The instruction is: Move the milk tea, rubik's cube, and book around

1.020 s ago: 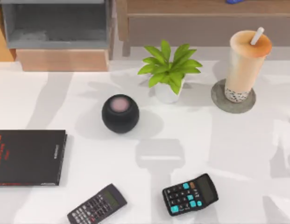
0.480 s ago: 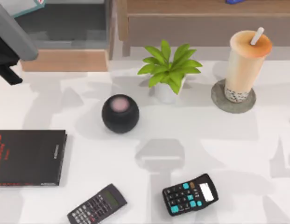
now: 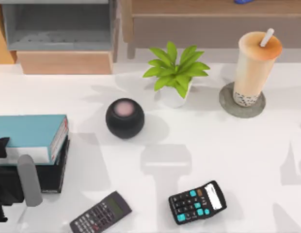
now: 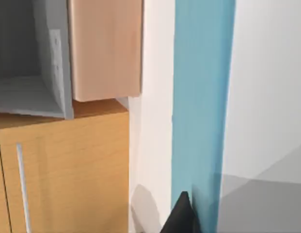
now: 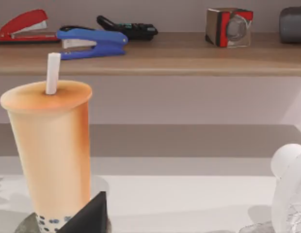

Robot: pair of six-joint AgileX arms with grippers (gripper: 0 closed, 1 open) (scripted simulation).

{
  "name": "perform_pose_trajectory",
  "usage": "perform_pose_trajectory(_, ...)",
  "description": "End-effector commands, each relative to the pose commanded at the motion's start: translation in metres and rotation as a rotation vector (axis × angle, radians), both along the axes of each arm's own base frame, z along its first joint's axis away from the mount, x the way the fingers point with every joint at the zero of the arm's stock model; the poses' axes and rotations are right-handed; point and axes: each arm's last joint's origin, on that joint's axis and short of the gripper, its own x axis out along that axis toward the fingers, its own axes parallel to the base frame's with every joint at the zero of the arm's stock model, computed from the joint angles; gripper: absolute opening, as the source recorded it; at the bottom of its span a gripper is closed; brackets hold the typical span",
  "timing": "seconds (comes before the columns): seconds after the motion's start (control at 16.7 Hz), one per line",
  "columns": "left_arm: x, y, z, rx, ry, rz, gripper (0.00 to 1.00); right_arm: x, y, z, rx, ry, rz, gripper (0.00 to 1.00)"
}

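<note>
At the counter's (image 3: 189, 141) left edge, left pincer (image 3: 2, 160) beside thick teal hardback book (image 3: 29, 131) atop flat black book (image 3: 53, 174), finger spacing unclear, tall cylindrical milk tea (image 3: 254, 65) on round coaster (image 3: 228, 104) far right.

Black book (image 3: 53, 170) mostly under teal book (image 3: 31, 136)

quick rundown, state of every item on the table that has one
teal book: lying flat, stacked on the black book, left gripper at its near end
milk tea: upright on the grey coaster, lid on, straw in
plant: upright in its white pot
round speaker: upright, alone
black calculator: face up
remote-style calculator: face up
grey cabinet: open-fronted
</note>
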Motion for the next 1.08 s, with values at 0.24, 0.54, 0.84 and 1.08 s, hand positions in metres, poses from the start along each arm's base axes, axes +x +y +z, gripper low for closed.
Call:
perform_pose_trajectory(0.24,-0.017,0.003,-0.021,0.041,0.077,-0.007,0.0,0.0,0.0,0.0,0.0,0.0,0.0,1.0)
perform_pose_trajectory(0.54,-0.014,0.002,-0.016,0.042,0.055,-0.012,0.0,0.0,0.0,0.0,0.0,0.0,0.0,1.0)
perform_pose_trajectory(0.84,-0.013,0.002,-0.022,0.041,0.075,-0.008,0.0,0.0,0.0,0.0,0.0,0.0,0.0,1.0)
perform_pose_trajectory(1.08,-0.013,0.003,-0.023,0.041,0.077,-0.007,0.0,0.0,0.0,0.0,0.0,0.0,0.0,1.0)
